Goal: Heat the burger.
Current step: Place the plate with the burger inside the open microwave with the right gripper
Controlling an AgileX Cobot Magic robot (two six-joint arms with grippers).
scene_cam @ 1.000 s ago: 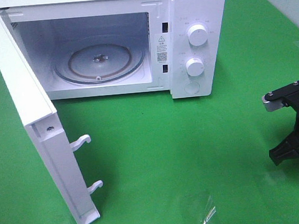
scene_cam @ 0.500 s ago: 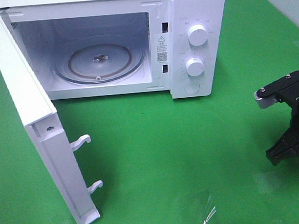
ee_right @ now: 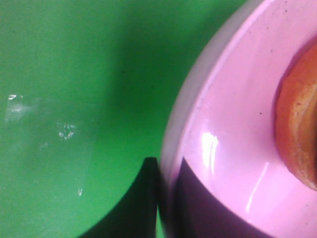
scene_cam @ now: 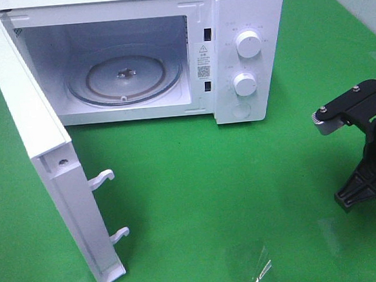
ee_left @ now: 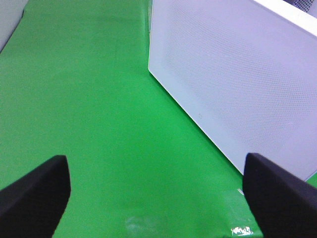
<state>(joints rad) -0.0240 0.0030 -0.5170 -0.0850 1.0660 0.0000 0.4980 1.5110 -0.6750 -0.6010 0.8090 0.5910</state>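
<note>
While the right gripper clamps the plate, the burger looks mostly cropped.

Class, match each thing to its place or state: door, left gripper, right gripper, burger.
Things:
1. door
2. left gripper
3. right gripper
4. burger

Places and states:
a. lies on the plate
b. jaws wide, holding nothing
c. shut on the plate rim
d. swung out from the microwave

Pairs: 1-d, 2-b, 3-c, 4-a

microwave white | table green | plate glossy pink | burger orange-brown
</note>
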